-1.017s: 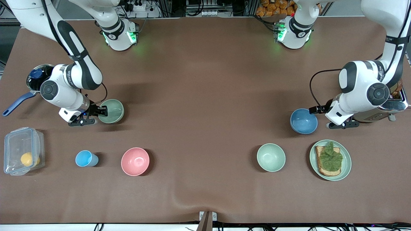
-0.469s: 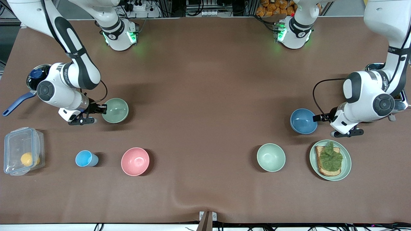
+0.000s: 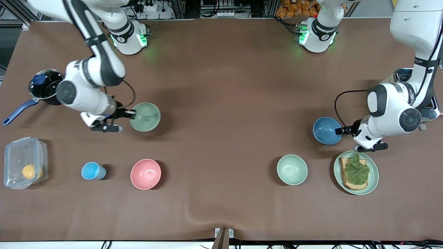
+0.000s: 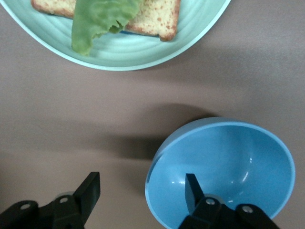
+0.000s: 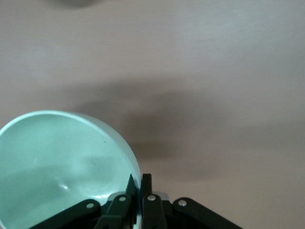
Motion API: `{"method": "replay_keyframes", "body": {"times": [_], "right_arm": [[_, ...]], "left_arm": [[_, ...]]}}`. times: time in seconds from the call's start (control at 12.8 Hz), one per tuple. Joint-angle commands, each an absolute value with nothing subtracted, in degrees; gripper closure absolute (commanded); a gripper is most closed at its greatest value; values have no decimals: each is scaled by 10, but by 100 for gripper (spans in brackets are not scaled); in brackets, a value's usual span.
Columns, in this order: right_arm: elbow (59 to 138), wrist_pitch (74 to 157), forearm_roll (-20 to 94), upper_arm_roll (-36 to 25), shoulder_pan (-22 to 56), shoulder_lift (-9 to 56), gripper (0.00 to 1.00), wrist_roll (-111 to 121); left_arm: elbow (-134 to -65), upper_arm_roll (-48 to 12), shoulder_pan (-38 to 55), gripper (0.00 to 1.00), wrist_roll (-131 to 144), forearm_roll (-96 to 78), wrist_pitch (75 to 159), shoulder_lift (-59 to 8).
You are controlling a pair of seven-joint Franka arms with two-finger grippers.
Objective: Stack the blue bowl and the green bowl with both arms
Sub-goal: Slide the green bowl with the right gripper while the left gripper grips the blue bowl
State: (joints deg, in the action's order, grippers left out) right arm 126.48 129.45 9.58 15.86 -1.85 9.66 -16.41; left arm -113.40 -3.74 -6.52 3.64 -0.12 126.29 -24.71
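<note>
Right arm: you have it reaching from its base down to the table, forearm angled low, wrist turned sideways. Right gripper (image 3: 132, 113): your fingers (image 5: 147, 188) are pinched together on the rim of the green bowl (image 3: 145, 117), one finger inside the rim and one outside, the bowl carried clear of the table.

Left arm: you have it folded steeply down from its base, elbow high, wrist low. Left gripper (image 3: 341, 131): your fingers (image 4: 191, 187) are spread wide astride the rim of the blue bowl (image 3: 326, 130), one finger inside the bowl and one outside it.
</note>
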Motion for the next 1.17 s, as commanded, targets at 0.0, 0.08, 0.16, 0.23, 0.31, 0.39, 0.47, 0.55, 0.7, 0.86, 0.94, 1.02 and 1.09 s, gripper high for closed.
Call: {"method": "replay_keyframes", "body": {"times": [0.0,0.08,0.16,0.23,0.31,0.39,0.47,0.55,0.7,0.86,0.94,1.02,1.09], "right_arm": [[1226,1283,100,236,-21,94,100,-319],[1206,1283,98,266,-20,101,100,-380],[1193,1284,91,279,-13,109,100,-421],[1184,1288,85,279,4,112,100,-456],[1175,1294,83,279,28,124,100,-499],[1163,1309,62,279,49,140,100,-555],[1149,1321,22,279,69,162,100,-617],[1123,1321,-19,279,91,191,100,-677],[1059,1317,-58,279,132,254,100,-758],[1023,1323,-89,279,160,294,100,-822],[1005,1329,-111,279,169,316,100,-857],[994,1332,-139,278,183,336,100,-888],[984,1339,-159,278,194,354,100,-915]], "left_arm": [[-1123,-40,-67,25,35,-20,1261,-262],[-1123,-40,-67,29,35,-27,1261,-264],[-1123,-40,-66,33,35,-27,1261,-265],[-1123,-40,-64,38,35,-27,1261,-265],[-1123,-40,-63,44,35,-27,1261,-266],[-1123,-40,-62,53,35,-27,1261,-269],[-1123,-40,-62,66,35,-27,1261,-270],[-1122,-40,-62,82,35,-27,1261,-272],[-1122,-40,-62,100,35,-27,1261,-273],[-1122,-40,-62,100,35,-27,1261,-272],[-1122,-41,-65,100,32,-27,1261,-272],[-1121,-42,-67,100,25,-27,1261,-268],[-1121,-43,-67,100,24,-27,1261,-265]]}}
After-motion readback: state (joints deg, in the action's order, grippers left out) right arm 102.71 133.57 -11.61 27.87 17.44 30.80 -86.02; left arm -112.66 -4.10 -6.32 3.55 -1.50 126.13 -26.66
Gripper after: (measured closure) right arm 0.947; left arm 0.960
